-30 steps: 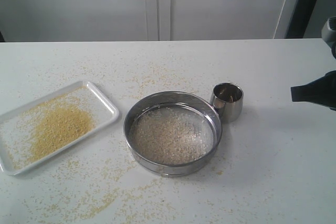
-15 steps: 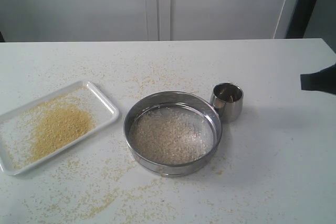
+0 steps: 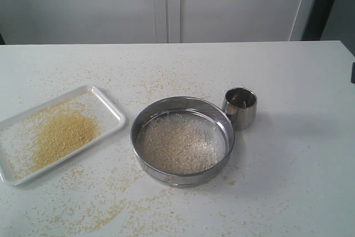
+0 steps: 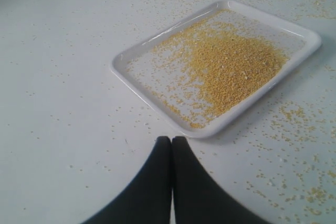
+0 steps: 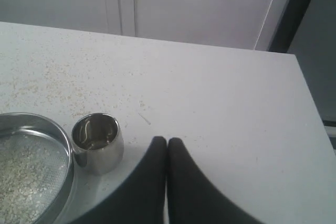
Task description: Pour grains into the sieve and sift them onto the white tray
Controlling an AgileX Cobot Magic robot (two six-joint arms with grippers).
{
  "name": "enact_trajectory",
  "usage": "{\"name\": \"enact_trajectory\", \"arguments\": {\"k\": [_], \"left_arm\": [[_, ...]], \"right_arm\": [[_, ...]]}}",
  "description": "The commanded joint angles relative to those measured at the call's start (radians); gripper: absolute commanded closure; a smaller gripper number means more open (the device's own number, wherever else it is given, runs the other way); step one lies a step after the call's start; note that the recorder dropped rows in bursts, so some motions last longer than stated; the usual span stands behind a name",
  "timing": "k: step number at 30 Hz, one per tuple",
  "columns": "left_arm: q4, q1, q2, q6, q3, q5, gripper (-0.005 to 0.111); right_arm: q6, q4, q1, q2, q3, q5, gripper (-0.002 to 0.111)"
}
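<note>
The white tray (image 3: 105,104) lies at the left of the table with a heap of fine golden-yellow grains (image 3: 60,135) on it. The steel sieve (image 3: 182,177) sits in the middle and holds paler, coarser grains (image 3: 176,145) on its mesh. In the left wrist view my left gripper (image 4: 171,139) is shut and empty, just short of the white tray (image 4: 137,82) and its grains (image 4: 231,65). My right gripper (image 5: 167,140) is shut and empty, high above the table and well to the right of the small steel cup (image 5: 98,144), with the sieve (image 5: 67,150) at that view's edge. Neither gripper's jaws show in the exterior view.
A small steel cup (image 3: 241,107) stands upright against the sieve's far right rim. Loose grains (image 3: 105,215) are scattered over the white table, mostly in front of the tray and sieve. A dark sliver (image 3: 353,72) sits at the exterior view's right edge.
The dark right arm has drawn back out of the exterior view to the right, leaving only a sliver at the edge. Tray, sieve and cup have not moved.
</note>
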Motion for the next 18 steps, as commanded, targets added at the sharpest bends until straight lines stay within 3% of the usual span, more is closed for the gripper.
{"name": "enact_trajectory", "arguments": {"k": [1, 18], "left_arm": [[-0.010, 0.002, -0.003, 0.000, 0.005, 0.005, 0.107], [-0.010, 0.002, -0.003, 0.000, 0.005, 0.005, 0.107]], "right_arm": [[0.005, -0.002, 0.001, -0.063, 0.033, -0.030, 0.108], [0.005, -0.002, 0.001, -0.294, 0.102, 0.027, 0.108]]}}
